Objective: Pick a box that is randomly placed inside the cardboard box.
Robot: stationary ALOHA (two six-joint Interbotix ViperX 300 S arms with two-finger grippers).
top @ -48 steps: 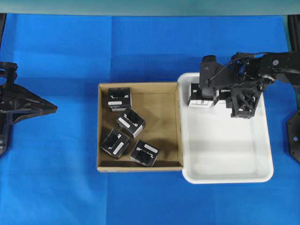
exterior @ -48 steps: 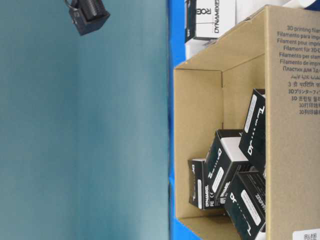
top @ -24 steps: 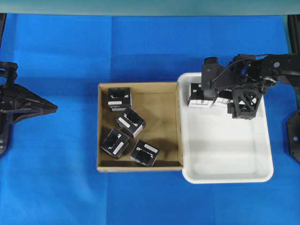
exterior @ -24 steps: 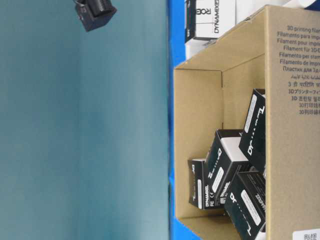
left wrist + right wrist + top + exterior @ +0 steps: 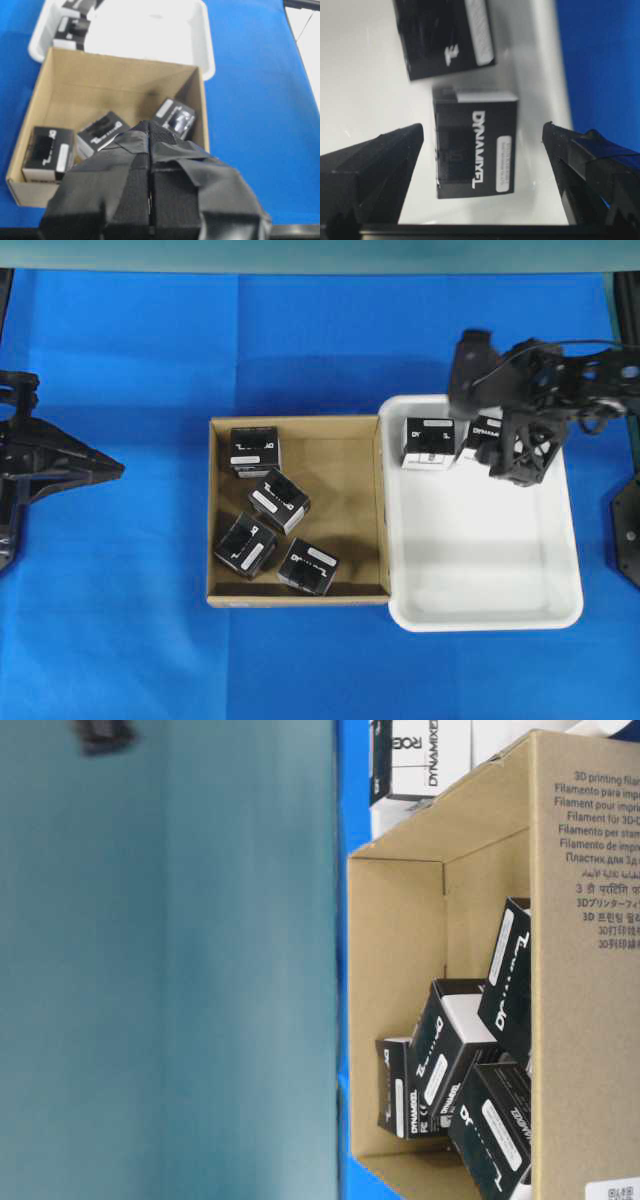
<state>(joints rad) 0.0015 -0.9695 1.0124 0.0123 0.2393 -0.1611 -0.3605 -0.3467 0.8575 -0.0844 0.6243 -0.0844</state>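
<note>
Your right hand (image 5: 480, 150) gapes wide, empty, above the box (image 5: 474, 148); drift sideways and you'll topple it.

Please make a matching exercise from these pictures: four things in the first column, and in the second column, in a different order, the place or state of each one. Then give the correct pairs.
Things:
1. right gripper
2. left gripper
3. white tray
4. cardboard box

Places or states:
A. shut, off to the left of the cardboard box
B. holds four black cartons
C. open, above the lettered box
D. holds two black cartons at its far end

Pairs: 1-C, 2-A, 3-D, 4-B
</note>
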